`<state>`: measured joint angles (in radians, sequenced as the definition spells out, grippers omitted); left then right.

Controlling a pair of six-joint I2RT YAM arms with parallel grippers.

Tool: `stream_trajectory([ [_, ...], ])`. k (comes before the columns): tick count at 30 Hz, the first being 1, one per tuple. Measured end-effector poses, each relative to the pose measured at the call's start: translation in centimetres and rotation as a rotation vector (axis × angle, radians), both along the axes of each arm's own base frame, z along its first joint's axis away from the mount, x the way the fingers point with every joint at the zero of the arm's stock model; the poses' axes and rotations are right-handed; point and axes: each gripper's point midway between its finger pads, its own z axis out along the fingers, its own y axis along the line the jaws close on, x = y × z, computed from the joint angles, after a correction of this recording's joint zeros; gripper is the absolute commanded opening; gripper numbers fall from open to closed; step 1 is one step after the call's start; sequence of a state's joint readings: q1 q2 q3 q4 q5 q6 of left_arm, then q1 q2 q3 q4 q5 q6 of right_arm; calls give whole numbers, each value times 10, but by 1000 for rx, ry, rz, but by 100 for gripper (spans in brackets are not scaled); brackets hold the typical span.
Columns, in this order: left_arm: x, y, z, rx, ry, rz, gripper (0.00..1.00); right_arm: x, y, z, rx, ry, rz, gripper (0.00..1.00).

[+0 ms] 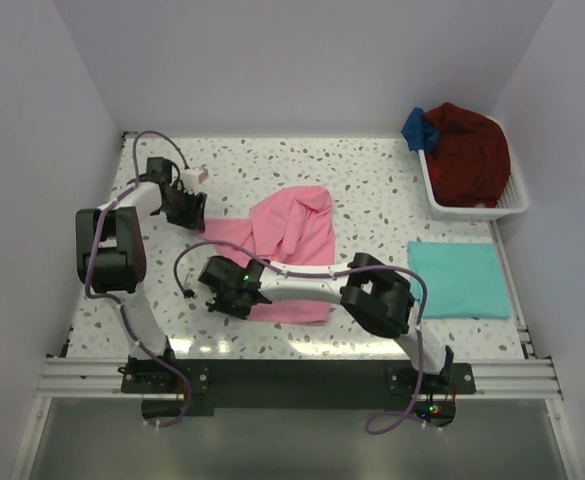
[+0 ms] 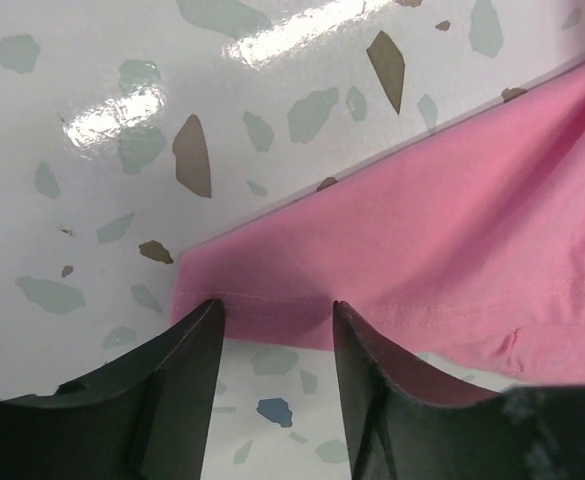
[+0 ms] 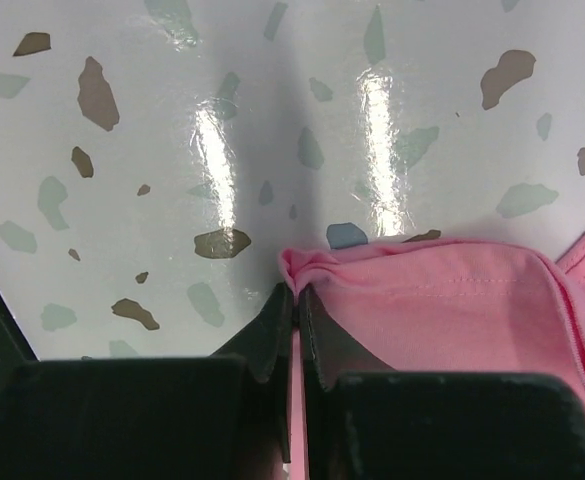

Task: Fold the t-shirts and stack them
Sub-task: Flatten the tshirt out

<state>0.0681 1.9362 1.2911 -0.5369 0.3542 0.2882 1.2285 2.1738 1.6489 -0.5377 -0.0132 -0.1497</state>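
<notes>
Pink t-shirt [image 1: 294,235] lay half-bunched mid-table: thin, light, limp cloth, likely to sag and slide on the glossy table [image 1: 372,180], so corners and the stitched hem looked the best places to grab. Right gripper [image 3: 296,295] was clamped tight on a puckered corner at the shirt's 7 o'clock. Left gripper [image 2: 275,315] stood jaws apart astride the hem at 10 o'clock, not yet pinching. Folded teal t-shirt [image 1: 459,278] sat at 3 o'clock, with the dark red garment [image 1: 467,150] and blue garment [image 1: 417,128] heaped in the basket [image 1: 462,210] at 2 o'clock.
</notes>
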Motion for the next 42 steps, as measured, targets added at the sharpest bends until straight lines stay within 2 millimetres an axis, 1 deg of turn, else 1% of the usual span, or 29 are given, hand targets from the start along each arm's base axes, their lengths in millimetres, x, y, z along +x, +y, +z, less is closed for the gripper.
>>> stream_trajectory([
  [1, 0, 1, -1, -1, 1, 0, 48, 0, -1, 0, 0, 4, -3, 0],
  [2, 1, 2, -1, 0, 2, -1, 41, 1, -3, 1, 2, 5, -7, 0],
  [3, 1, 3, -1, 2, 1, -2, 37, 1, -7, 3, 1, 6, -11, 0],
  [4, 1, 4, -2, 5, 1, -3, 34, 0, -14, 8, -1, 9, -14, 0],
  [5, 2, 6, -3, 10, 1, -4, 27, 1, -22, 16, -1, 10, -19, 0],
  [7, 2, 9, -4, 17, 1, -2, 19, 9, -34, 48, 47, 8, -39, 0],
  [8, 2, 10, -4, 20, 2, -2, 11, 19, -40, 71, 90, 1, -59, 0],
  [9, 2, 12, -4, 24, 6, 3, 6, 29, -45, 93, 138, -5, -80, 0],
  [10, 3, 15, -5, 28, 7, 2, 1, 46, -56, 122, 204, -16, -114, 0],
  [11, 3, 17, -5, 28, 11, 8, 0, 66, -72, 150, 266, -34, -161, 0],
  [12, 3, 21, -5, 28, 14, 15, 0, 88, -92, 173, 310, -63, -216, 0],
  [13, 3, 25, -4, 31, 16, 24, 0, 114, -121, 201, 364, -108, -291, 0],
  [14, 2, 29, -4, 34, 19, 32, 0, 133, -145, 218, 390, -144, -349, 0],
  [15, 2, 36, -4, 42, 23, 44, 0, 155, -179, 233, 407, -198, -429, 0],
  [16, 0, 43, -5, 53, 29, 57, 0, 169, -211, 243, 409, -243, -497, 0],
  [17, 0, 48, -4, 63, 32, 67, 0, 177, -234, 247, 401, -272, -544, 0],
  [18, -1, 56, -5, 78, 35, 79, 0, 178, -252, 243, 373, -282, -567, 0],
  [19, -2, 64, -4, 93, 36, 89, 0, 182, -276, 246, 362, -305, -613, 0],
  [21, -4, 78, -4, 130, 38, 108, 0, 188, -306, 235, 311, -313, -663, 0],
  [25, -10, 105, -2, 220, 44, 129, 0, 193, -360, 195, 187, -282, -761, 0],
  [27, -15, 117, -2, 257, 51, 142, 0, 189, -384, 174, 123, -258, -805, 0],
  [28, -17, 122, -2, 271, 55, 146, 0, 186, -391, 167, 101, -245, -816, 0],
  [30, -19, 131, -2, 292, 59, 159, 0, 180, -399, 152, 62, -225, -825, 0],
  [33, -21, 140, -1, 312, 62, 167, 0, 173, -401, 137, 33, -197, -810, 0],
  [36, -21, 141, -1, 315, 61, 163, 0, 161, -402, 123, 12, -158, -792, 0],
  [38, -20, 138, 0, 303, 59, 158, 0, 148, -400, 113, 6, -119, -770, 0],
  [39, -19, 134, 1, 280, 55, 148, 6, 141, -400, 108, 2, -98, -759, 0],
  [40, -16, 128, 3, 247, 43, 133, 20, 130, -400, 103, -8, -68, -745, 0],
  [42, -11, 114, 9, 188, 12, 95, 34, 112, -400, 92, -21, -18, -721, 0],
])
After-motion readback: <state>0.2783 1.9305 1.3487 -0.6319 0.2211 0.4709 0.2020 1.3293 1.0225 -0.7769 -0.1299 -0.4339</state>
